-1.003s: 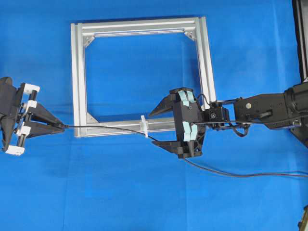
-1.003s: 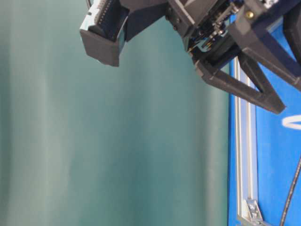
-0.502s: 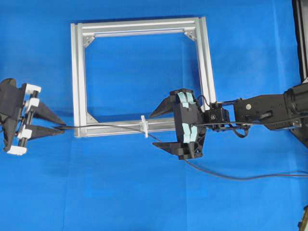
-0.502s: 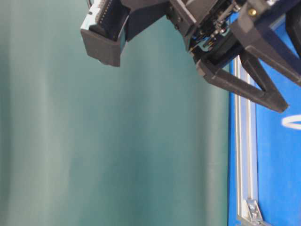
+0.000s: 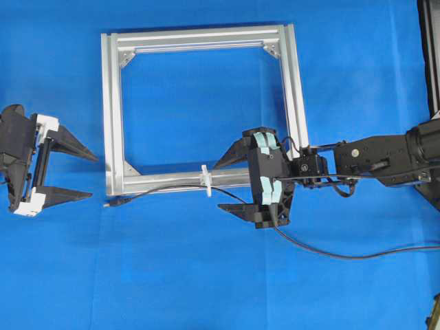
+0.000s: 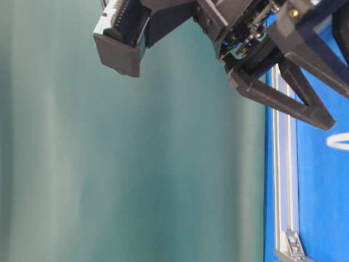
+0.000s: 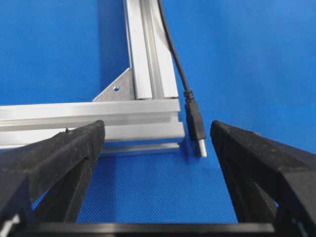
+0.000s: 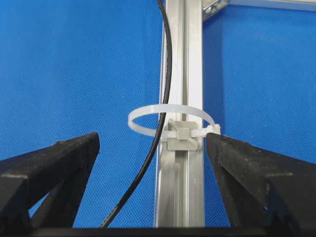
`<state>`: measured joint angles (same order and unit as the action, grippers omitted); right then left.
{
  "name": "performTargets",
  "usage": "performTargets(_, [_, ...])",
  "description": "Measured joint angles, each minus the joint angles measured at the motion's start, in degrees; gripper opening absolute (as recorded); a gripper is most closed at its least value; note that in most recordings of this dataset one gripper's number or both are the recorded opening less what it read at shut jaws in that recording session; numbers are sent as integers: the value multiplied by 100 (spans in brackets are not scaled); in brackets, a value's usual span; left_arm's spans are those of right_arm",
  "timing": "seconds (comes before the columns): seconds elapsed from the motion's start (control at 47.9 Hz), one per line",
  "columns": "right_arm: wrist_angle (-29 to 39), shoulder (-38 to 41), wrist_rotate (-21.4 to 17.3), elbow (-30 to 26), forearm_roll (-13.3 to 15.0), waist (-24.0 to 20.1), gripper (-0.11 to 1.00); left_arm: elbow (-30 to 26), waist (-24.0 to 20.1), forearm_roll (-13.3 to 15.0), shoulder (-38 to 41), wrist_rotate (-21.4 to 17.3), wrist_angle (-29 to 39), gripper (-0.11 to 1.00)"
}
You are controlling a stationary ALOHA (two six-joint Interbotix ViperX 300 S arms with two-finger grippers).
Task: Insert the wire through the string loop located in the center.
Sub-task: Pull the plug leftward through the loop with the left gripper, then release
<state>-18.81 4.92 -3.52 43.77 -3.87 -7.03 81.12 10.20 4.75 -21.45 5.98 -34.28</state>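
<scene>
1. The aluminium frame (image 5: 199, 110) lies flat on the blue cloth (image 5: 206, 275). Its lower bar runs between the two grippers, so each arm can work from one end of that bar.

2. The right gripper (image 5: 230, 185) sits beside the bar, fingers spread wide and holding nothing. In its wrist view one finger (image 8: 49, 163) stands to the left of the bar and the other to the right. The loop is framed dead centre ahead of them, which looks like a stance for watching the threading.

3. The left gripper (image 5: 86, 175) hangs off the frame's corner, fingers splayed and empty. The plug lies just ahead of the gap between its fingertips, nearer the lower finger in the overhead view.

4. The wire (image 5: 309, 249) trails in from the right, passes the right gripper's lower finger and runs along the bar toward the left gripper.

5. The string loop (image 8: 170, 121), a white cable tie, stands up from the bar. The wire runs through its ring, so the threading looks done.

6. The plug (image 7: 196, 123) rests on the cloth beside the frame corner, touched by no finger.
</scene>
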Motion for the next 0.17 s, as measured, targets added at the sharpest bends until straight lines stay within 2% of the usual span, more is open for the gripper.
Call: performTargets(0.167, [176,-141,9,-62,-9,0,95,-123,0,0,-229,-9,255,90])
